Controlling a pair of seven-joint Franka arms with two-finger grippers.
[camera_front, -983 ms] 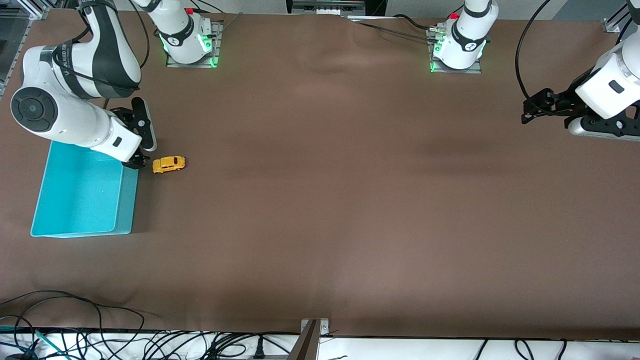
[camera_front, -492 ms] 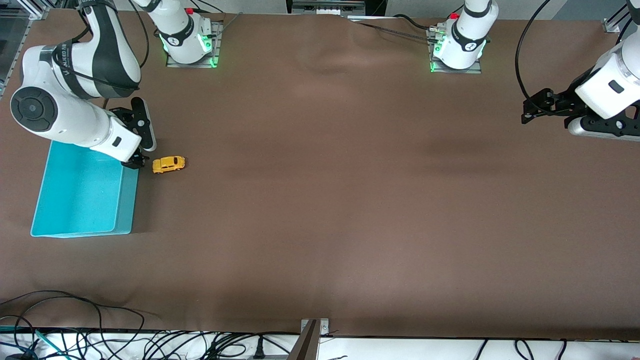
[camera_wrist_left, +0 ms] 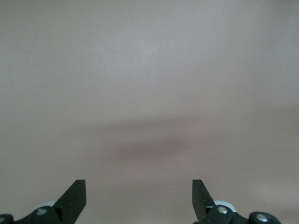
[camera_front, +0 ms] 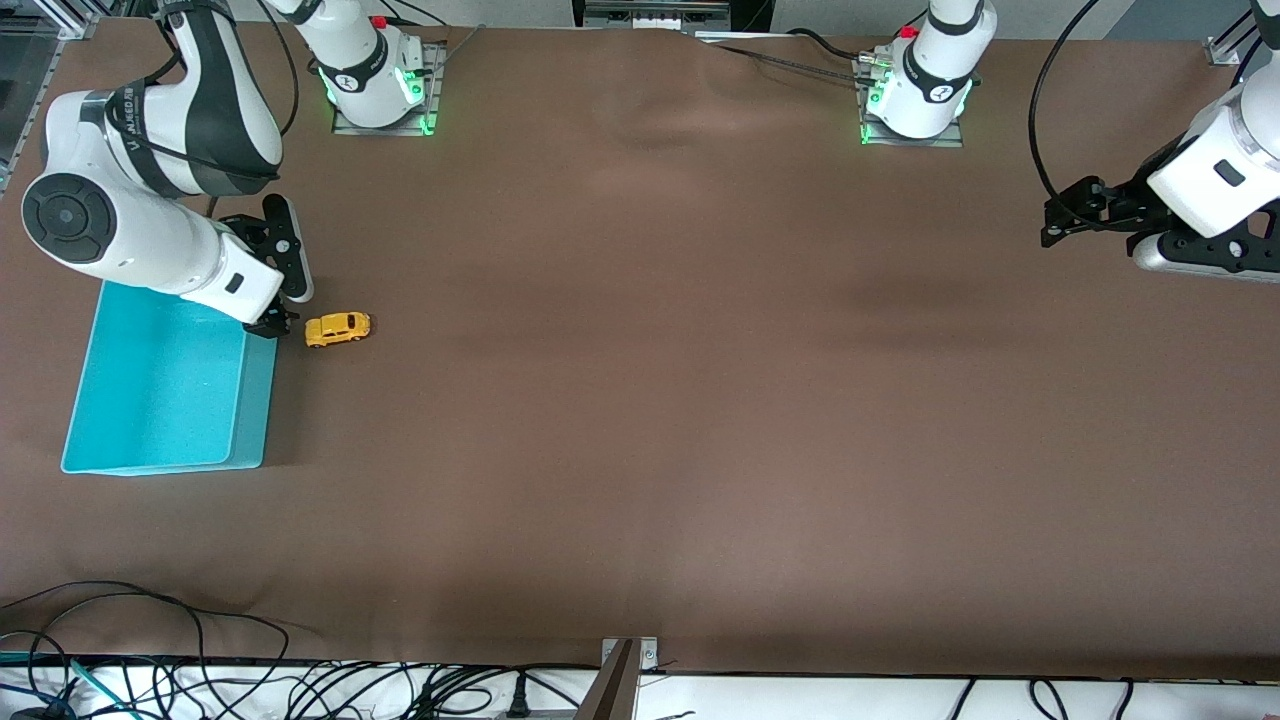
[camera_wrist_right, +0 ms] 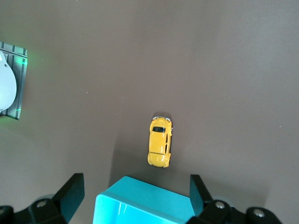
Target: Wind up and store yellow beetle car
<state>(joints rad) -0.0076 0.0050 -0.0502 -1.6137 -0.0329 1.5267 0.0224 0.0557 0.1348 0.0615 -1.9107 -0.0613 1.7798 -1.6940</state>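
The yellow beetle car (camera_front: 337,328) stands on its wheels on the brown table, just beside the turquoise bin (camera_front: 256,400), at the bin's corner farther from the front camera. My right gripper (camera_front: 272,322) hangs open over that corner of the bin. In the right wrist view the car (camera_wrist_right: 160,141) lies a short way past the bin's rim (camera_wrist_right: 145,198), outside the open right gripper (camera_wrist_right: 135,181). My left gripper (camera_front: 1058,215) waits open over bare table at the left arm's end; the left wrist view shows the left gripper (camera_wrist_left: 138,186) with nothing between its fingers.
The bin has nothing in it that I can see. Both arm bases (camera_front: 375,90) (camera_front: 915,100) stand along the table edge farthest from the front camera. Cables (camera_front: 150,680) lie along the nearest edge. Bare brown table (camera_front: 660,380) stretches between the two grippers.
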